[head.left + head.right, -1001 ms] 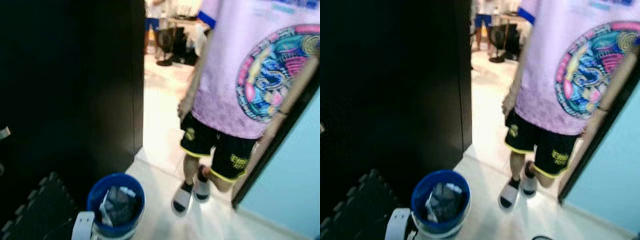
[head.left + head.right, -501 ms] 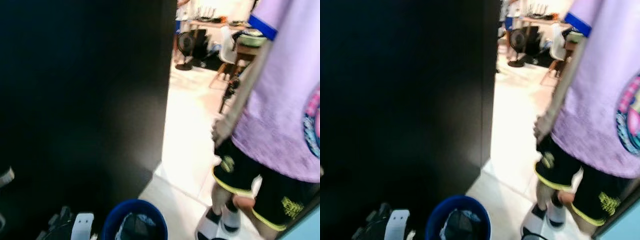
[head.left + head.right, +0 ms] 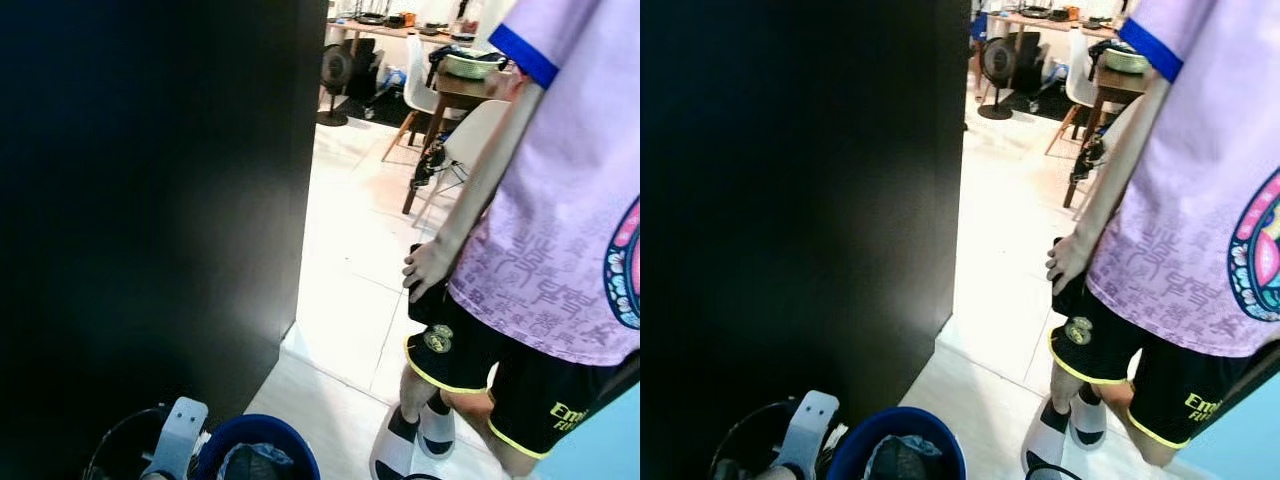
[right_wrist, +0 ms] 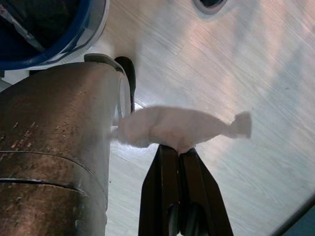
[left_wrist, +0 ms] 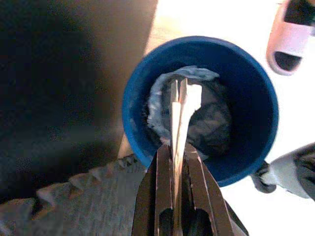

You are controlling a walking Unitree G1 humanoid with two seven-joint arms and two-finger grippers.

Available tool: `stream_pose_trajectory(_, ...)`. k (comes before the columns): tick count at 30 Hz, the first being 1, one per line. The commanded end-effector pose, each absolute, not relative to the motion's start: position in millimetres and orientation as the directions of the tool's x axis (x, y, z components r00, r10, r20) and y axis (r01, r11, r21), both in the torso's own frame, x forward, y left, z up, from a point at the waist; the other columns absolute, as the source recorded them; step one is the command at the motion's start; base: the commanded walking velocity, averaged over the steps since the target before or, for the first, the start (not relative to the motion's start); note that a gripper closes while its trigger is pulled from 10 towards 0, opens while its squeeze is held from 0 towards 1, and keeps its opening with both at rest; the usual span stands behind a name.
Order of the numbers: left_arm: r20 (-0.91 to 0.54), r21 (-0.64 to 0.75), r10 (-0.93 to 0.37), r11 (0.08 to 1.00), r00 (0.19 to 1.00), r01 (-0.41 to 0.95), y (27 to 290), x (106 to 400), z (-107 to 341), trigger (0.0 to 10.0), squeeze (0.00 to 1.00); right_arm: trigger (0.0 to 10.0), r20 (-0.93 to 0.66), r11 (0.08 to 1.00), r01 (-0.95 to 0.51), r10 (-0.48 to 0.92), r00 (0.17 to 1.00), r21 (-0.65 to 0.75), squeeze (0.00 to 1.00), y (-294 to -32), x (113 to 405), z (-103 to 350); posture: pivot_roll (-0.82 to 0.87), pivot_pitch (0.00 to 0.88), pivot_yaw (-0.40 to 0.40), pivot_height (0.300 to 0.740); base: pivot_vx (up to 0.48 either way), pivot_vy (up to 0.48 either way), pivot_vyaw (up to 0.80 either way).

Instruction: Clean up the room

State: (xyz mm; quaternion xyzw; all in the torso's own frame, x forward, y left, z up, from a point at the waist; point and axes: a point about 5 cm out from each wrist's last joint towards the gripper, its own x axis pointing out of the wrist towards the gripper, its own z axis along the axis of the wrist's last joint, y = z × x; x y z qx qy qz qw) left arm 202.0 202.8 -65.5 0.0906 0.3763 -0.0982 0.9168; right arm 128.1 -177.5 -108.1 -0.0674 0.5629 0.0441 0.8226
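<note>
Pinching crumpled white tissue (image 4: 179, 129) — right gripper (image 4: 178, 153), seemingly.

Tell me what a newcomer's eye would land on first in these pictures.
First, the person in a lilac printed shirt and black shorts, standing close on the robot's right in the doorway. Next, the blue bin below, with the left gripper over it, shut on a flat pale scrap. The right gripper grips a white crumpled tissue above the floor.
</note>
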Motion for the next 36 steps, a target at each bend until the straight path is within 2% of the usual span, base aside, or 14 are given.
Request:
stream_pose_trajectory(1,-0.706,0.068,-0.155,0.956,0.691,0.284,201.3,197.8,-66.8,10.0,0.0,10.0,-0.94,0.983,-0.163,-0.02,0.341,-0.08,0.0,-185.5,121.1,-109.4,0.01,0.018,-0.07,0.74,0.0,0.0,0.0)
stream_pose_trajectory(3,-0.702,0.061,-0.168,0.954,0.692,0.293,200.5,197.9,-66.5,10.0,0.0,10.0,-0.94,0.983,-0.164,-0.022,0.34,-0.082,0.0,-186.9,120.1,-109.6,0.01,0.018,-0.07,0.74,0.0,0.0,0.0)
stream_pose_trajectory(5,-0.636,-0.023,-0.27,0.943,0.723,0.332,177.1,239.0,-45.3,10.0,0.0,10.0,-0.943,0.982,-0.164,-0.038,0.33,-0.097,0.0,-197.2,115.5,-109.5,-0.02,0.038,-0.077,0.74,0.0,0.0,0.0)
stream_pose_trajectory(6,-0.636,-0.023,-0.27,0.943,0.723,0.332,177.1,239.0,-45.3,10.0,0.0,10.0,-0.943,0.982,-0.164,-0.038,0.33,-0.097,0.0,-197.2,115.5,-109.5,-0.02,0.038,-0.077,0.74,0.0,0.0,0.0)
stream_pose_trajectory(7,-0.592,-0.074,-0.335,0.928,0.733,0.365,162.8,255.1,-34.5,10.0,0.41,10.0,-0.944,0.981,-0.163,-0.05,0.325,-0.108,0.0,-204.6,112.8,-109.1,-0.03,0.045,-0.081,0.74,0.0,0.0,0.0)
stream_pose_trajectory(8,-0.592,-0.074,-0.335,0.928,0.733,0.365,162.8,255.1,-34.5,10.0,0.41,10.0,-0.944,0.981,-0.163,-0.05,0.325,-0.108,0.0,-204.6,112.8,-109.1,-0.03,0.045,-0.081,0.74,0.0,0.0,0.0)
stream_pose_trajectory(9,-0.552,-0.12,-0.389,0.913,0.738,0.391,150.3,266.1,-25.7,10.0,1.0,10.0,-0.945,0.98,-0.159,-0.063,0.32,-0.119,0.0,-212.6,109.9,-108.4,-0.04,0.045,-0.085,0.74,0.0,0.0,0.0)
stream_pose_trajectory(20,-0.574,-0.106,-0.373,0.917,0.729,0.385,144.2,263.8,-29.3,10.0,1.0,10.0,-0.913,0.977,-0.108,-0.128,0.387,-0.183,0.0,-241.3,124.4,-97.5,-0.03,0.057,-0.086,0.74,0.0,0.0,0.0)
stream_pose_trajectory(23,-0.614,-0.094,-0.346,0.924,0.709,0.37,154.2,253.1,-37.8,10.0,1.0,10.0,-0.874,0.974,-0.111,-0.123,0.47,-0.196,0.0,-246.7,153.7,-85.2,-0.02,0.057,-0.081,0.74,0.0,0.0,0.0)
stream_pose_trajectory(27,-0.715,-0.023,-0.244,0.945,0.655,0.327,180.6,219.7,-59.7,10.0,1.0,10.0,-0.723,0.95,-0.232,0.009,0.691,-0.21,0.0,-221.6,253.5,-34.1,0.02,0.058,-0.082,0.74,0.0,0.0,0.0)
stream_pose_trajectory(32,-0.762,0.063,-0.114,0.967,0.638,0.248,198.5,201.9,-69.4,10.0,1.0,10.0,-0.647,0.915,-0.384,0.218,0.731,-0.126,0.0,-175.5,298.4,-2.2,0.05,0.057,-0.1,0.74,0.0,0.0,0.0)
stream_pose_trajectory(33,-0.776,0.098,-0.061,0.971,0.627,0.216,204.5,195.2,-72.7,10.0,0.4,10.0,-0.636,0.891,-0.446,0.295,0.713,-0.086,0.0,-158.0,306.3,4.8,0.05,0.057,-0.1,0.74,0.0,0.0,0.0)
stream_pose_trajectory(34,-0.788,0.136,-0.005,0.974,0.616,0.182,209.8,188.1,-76.0,10.0,0.0,10.0,-0.643,0.862,-0.506,0.372,0.669,-0.027,0.0,-140.3,308.9,7.5,0.07,0.058,-0.112,0.74,0.0,0.0,0.0)
stream_pose_trajectory(36,-0.794,0.163,0.039,0.975,0.607,0.151,213.5,182.7,-78.4,10.0,0.0,10.0,-0.66,0.834,-0.552,0.429,0.617,0.027,0.0,-126.1,307.4,6.8,0.09,0.06,-0.125,0.74,0.0,0.0,0.0)
